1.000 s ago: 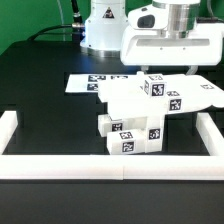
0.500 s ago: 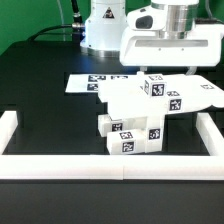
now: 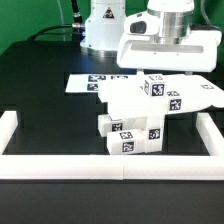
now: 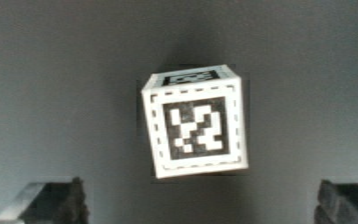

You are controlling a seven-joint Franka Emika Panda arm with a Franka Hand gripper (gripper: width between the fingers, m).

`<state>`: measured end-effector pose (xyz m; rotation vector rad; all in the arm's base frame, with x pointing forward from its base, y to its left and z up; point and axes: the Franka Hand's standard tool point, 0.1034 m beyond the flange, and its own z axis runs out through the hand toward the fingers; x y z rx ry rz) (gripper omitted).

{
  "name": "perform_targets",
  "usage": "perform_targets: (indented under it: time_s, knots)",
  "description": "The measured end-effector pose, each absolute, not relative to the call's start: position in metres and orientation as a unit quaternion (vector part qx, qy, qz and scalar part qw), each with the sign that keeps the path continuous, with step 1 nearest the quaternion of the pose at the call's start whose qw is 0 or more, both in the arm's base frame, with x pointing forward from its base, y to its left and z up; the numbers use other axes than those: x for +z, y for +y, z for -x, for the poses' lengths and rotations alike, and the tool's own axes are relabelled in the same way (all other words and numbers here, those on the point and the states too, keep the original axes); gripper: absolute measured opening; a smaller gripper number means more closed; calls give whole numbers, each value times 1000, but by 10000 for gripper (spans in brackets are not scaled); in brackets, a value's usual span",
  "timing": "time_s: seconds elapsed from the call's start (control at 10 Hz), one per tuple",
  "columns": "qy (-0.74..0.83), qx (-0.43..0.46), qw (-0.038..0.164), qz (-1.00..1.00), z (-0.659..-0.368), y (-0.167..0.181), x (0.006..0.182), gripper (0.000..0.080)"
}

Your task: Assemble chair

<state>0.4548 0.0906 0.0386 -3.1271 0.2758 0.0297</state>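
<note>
Now, count with me: you have one arm, one gripper [image 3: 168, 72] and one partly built chair [image 3: 140, 115] on the black table [image 3: 45, 100]. In the exterior view the chair stands near the middle of the table, close to the front rail, and it reads as a flat seat slab [image 3: 150, 95] on a blocky base, with one small post [image 3: 153, 86] standing on top of the slab. You can make out six or so black-and-white tags across its faces, though some are too small to count surely. One marker board [image 3: 85, 82] lies flat behind the chair, toward the exterior view's left. White border rails [image 3: 110, 165] run along the front and both sides.

The gripper hangs behind the chair, the seat slab hiding the fingertips from that camera, so you cannot judge the jaws there. The wrist view gives you what the exterior view lacks: two dark fingertips [image 4: 51, 200] set far apart, wide open, with nothing between them, and a separate tagged block [image 4: 197, 122] seen from above, clear of both. That view shows none of the rails, the board or the base.
</note>
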Motion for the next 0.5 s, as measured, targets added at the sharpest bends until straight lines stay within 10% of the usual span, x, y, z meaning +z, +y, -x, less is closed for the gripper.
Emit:
perform_targets:
  time_s: [0.5]
  knots:
    - [86,5,-8,996,-450,86,20,649]
